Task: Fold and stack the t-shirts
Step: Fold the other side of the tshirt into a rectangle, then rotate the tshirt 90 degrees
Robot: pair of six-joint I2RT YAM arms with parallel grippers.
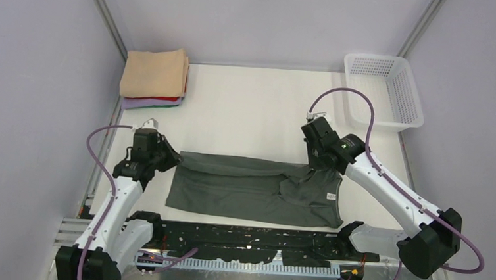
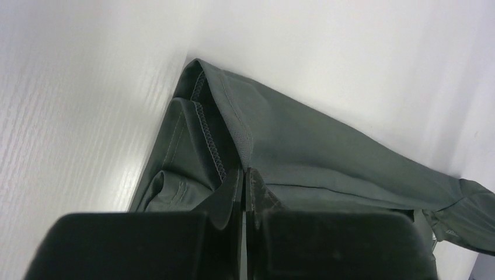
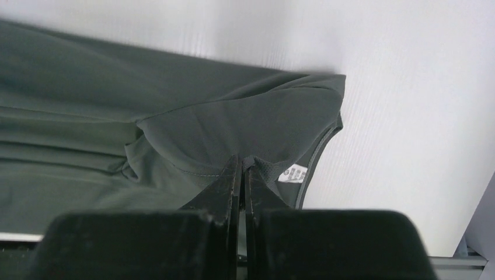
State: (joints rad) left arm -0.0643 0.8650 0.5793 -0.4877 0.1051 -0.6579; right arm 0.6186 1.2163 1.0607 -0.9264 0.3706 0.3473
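A dark charcoal-grey t-shirt [image 1: 248, 193] lies partly folded across the near middle of the table, its white neck label [image 1: 331, 196] at the right. My left gripper [image 1: 170, 156] is shut on the shirt's hemmed left corner [image 2: 204, 125]. My right gripper [image 1: 314, 166] is shut on the cloth by the neck, next to the label [image 3: 293, 174]. The shirt's far edge is lifted between the two grippers. A stack of folded t-shirts, peach-tan [image 1: 154, 72] on top of red and pale lavender, sits at the far left.
A white plastic mesh basket [image 1: 384, 90] stands at the far right corner. Grey walls close in on the left, back and right. A black perforated plate [image 1: 245, 238] runs along the near edge between the arm bases.
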